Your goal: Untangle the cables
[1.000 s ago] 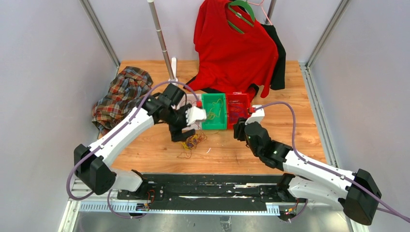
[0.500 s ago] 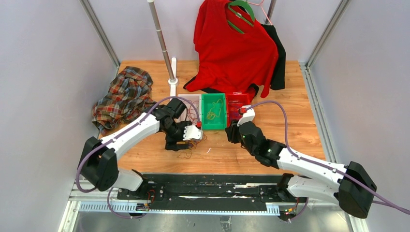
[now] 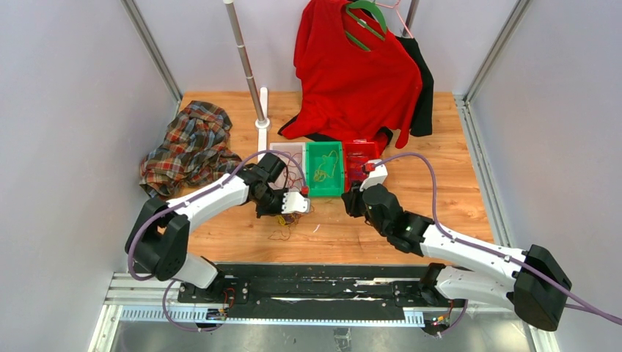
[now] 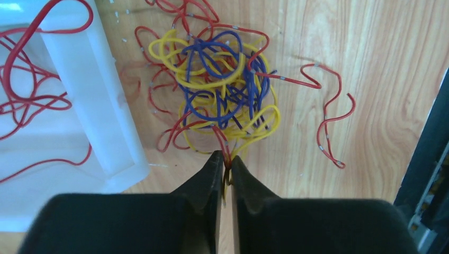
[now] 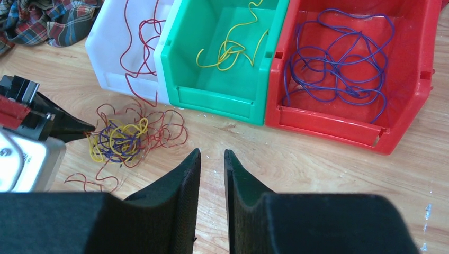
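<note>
The cables [image 4: 227, 90] lie as a tangled clump of yellow, blue-purple and red wires on the wooden table, just in front of the white bin [image 4: 90, 100]. My left gripper [image 4: 226, 161] is at the clump's left edge, shut on a red and a yellow strand pinched between its tips. A loose red wire [image 4: 331, 127] lies in front of the clump. In the right wrist view the cables [image 5: 119, 140] sit left of my right gripper [image 5: 212, 153]. Its jaws stand a narrow gap apart over bare wood, with nothing between them.
Three bins stand in a row: a white bin [image 5: 114, 53] with red wires, a green bin [image 5: 212, 95] with yellow wires, and a red bin [image 5: 413, 79] with purple wires. A plaid shirt [image 3: 187, 147] lies back left. A pole [image 3: 246, 62] and a hanging red shirt [image 3: 352, 73] stand behind.
My left gripper dropped toward me onto the clump and closed on strands. My right gripper pulled back from the red bin and its jaws narrowed.
</note>
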`<state>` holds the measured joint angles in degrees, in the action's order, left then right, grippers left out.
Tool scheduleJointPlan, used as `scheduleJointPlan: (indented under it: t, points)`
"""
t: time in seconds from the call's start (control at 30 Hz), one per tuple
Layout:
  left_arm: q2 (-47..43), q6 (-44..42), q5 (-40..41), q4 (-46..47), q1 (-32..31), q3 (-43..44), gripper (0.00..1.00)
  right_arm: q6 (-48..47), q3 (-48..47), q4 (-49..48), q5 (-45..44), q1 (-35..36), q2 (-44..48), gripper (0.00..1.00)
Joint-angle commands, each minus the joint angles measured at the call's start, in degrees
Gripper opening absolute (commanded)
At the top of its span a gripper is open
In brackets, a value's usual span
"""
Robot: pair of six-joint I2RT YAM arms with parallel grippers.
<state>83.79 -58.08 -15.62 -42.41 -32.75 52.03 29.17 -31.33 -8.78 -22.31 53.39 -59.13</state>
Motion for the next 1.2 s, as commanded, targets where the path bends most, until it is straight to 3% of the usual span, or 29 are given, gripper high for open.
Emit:
scheduleJointPlan:
  t: [0.0, 0.07, 0.27, 0.5, 0.7, 0.97, 1.17]
  points:
    - [-3.5, -0.4, -0.5, -1.8, 0.2, 0.1, 0.05, 0.7, -1.2, -1.4, -0.1, 0.8, 0.3, 0.22]
    - [-5.4, -0.3, -1.4, -3.9, 0.2, 0.6, 0.01, 0.5, -1.6, -1.9, 0.7, 0.8, -0.3, 0.21]
    - [-10.3, 2.6, -6.1, -14.7, 0.2, 7.4, 0.01, -0.7, -3.1, -4.8, 4.7, 1.3, -1.6, 0.23]
    - [-16.2, 8.9, -12.1, -22.8, 0.1, 15.6, 0.02, -3.2, -5.7, -11.5, 10.7, 6.0, -4.8, 0.47]
    - [-18.3, 17.7, -15.9, -23.7, 0.1, 17.6, 0.01, -5.9, -7.3, -17.5, 15.0, 11.3, -7.0, 0.55]
    - [-20.5, 16.4, -17.7, -24.1, -1.0, 17.2, 0.01, -3.1, -8.3, -22.3, 20.6, 11.7, -12.0, 0.55]
    - [-20.7, 14.9, -17.6, -24.2, -1.2, 18.1, 0.01, -1.6, -9.9, -22.0, 20.2, 11.7, -15.8, 0.34]
